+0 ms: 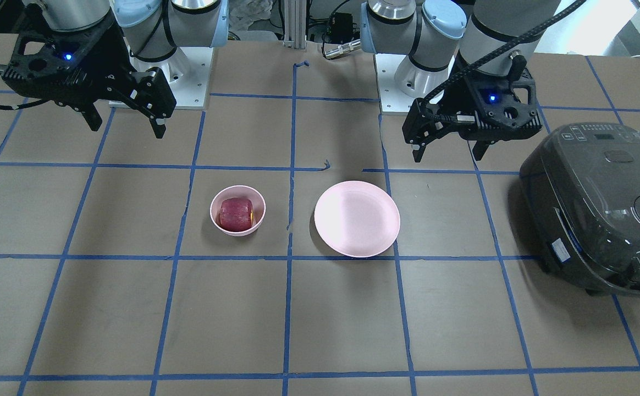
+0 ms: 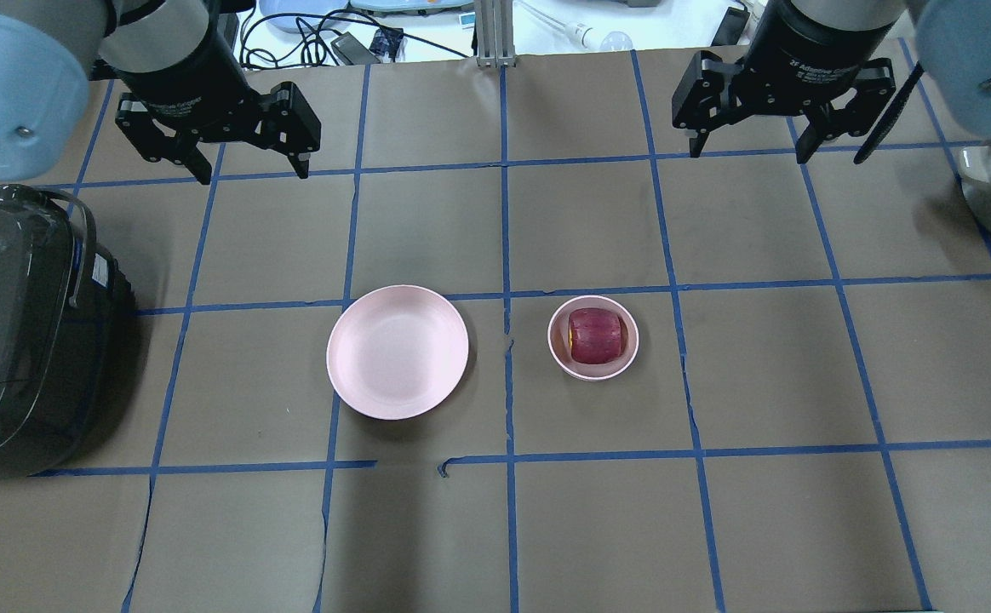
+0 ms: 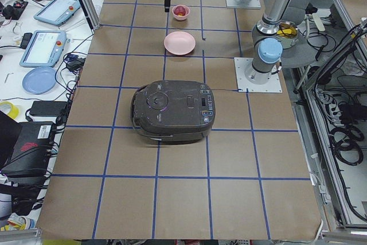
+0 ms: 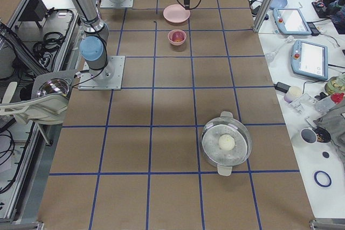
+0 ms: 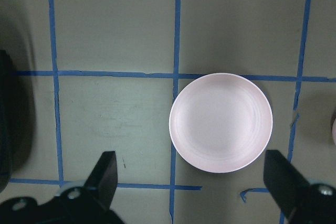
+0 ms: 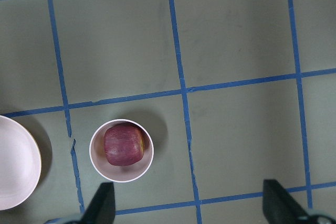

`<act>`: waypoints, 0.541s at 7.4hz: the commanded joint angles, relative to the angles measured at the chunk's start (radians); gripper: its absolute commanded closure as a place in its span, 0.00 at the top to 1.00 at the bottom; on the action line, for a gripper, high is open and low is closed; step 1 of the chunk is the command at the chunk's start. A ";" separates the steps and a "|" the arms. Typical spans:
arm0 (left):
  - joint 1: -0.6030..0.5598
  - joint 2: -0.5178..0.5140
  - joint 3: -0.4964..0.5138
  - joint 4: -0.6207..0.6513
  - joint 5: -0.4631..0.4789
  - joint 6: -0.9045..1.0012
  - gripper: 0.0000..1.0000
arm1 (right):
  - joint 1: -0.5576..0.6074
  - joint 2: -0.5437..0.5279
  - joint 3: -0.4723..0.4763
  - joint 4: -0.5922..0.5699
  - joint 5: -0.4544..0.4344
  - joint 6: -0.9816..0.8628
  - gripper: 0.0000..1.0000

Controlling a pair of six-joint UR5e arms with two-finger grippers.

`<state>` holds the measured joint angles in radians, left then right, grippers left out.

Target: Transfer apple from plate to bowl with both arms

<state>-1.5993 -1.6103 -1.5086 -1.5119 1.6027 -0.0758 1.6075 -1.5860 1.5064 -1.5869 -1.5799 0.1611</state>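
Note:
The dark red apple (image 2: 595, 335) sits inside the small deep pink bowl (image 2: 560, 358) right of the table's middle. It also shows in the front view (image 1: 236, 213) and in the right wrist view (image 6: 124, 145). The wide pink plate (image 2: 398, 352) is bare, left of the bowl; it also shows in the left wrist view (image 5: 221, 122). My left gripper (image 2: 247, 168) is open and empty, high above the table's far left. My right gripper (image 2: 749, 149) is open and empty, high above the far right. Both are well away from the dishes.
A dark grey rice cooker (image 2: 23, 328) stands at the left edge. A metal pot (image 4: 226, 145) with a pale round thing in it stands far to the right. Blue tape lines grid the brown table.

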 commanded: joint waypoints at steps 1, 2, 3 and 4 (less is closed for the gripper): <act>-0.001 0.001 -0.004 0.001 -0.004 0.001 1.00 | 0.002 -0.003 0.000 0.004 0.000 0.000 1.00; -0.002 0.000 -0.002 0.001 -0.003 -0.007 1.00 | 0.002 -0.002 0.000 0.004 0.001 0.000 1.00; 0.001 0.001 -0.005 0.001 -0.003 -0.003 1.00 | 0.002 -0.003 0.000 0.005 0.000 0.000 1.00; -0.002 0.001 -0.005 0.001 -0.004 -0.002 1.00 | 0.002 -0.003 0.000 0.005 0.000 0.000 1.00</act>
<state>-1.6000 -1.6097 -1.5131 -1.5110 1.5995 -0.0789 1.6091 -1.5887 1.5064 -1.5822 -1.5796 0.1611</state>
